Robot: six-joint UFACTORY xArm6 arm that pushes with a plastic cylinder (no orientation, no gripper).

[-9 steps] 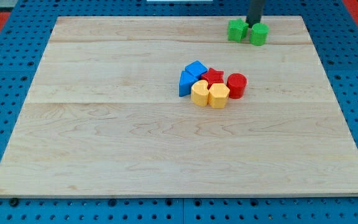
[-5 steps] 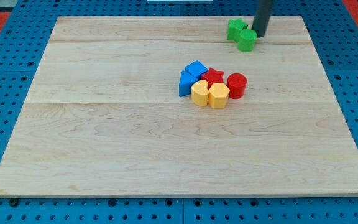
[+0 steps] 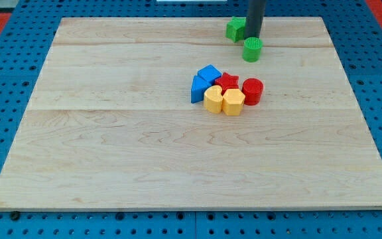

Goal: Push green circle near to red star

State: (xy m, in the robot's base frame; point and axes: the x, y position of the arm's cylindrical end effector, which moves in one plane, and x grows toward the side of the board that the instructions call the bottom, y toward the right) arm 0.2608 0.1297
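Nearest, mid-board cluster, all touching: 2 yellow blocks, 2 blue blocks, red cylinder, red star. Green circle sits apart above. My tip, a bare rod w/ nothing held, touches its top edge, w/ green block just left.

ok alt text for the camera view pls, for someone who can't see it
A dark rod's tip sits just above a green circle near the top of a wooden board, with a green block to its left. Below, mid-board, a tight cluster holds the red star, a red cylinder, two blue blocks and two yellow blocks.
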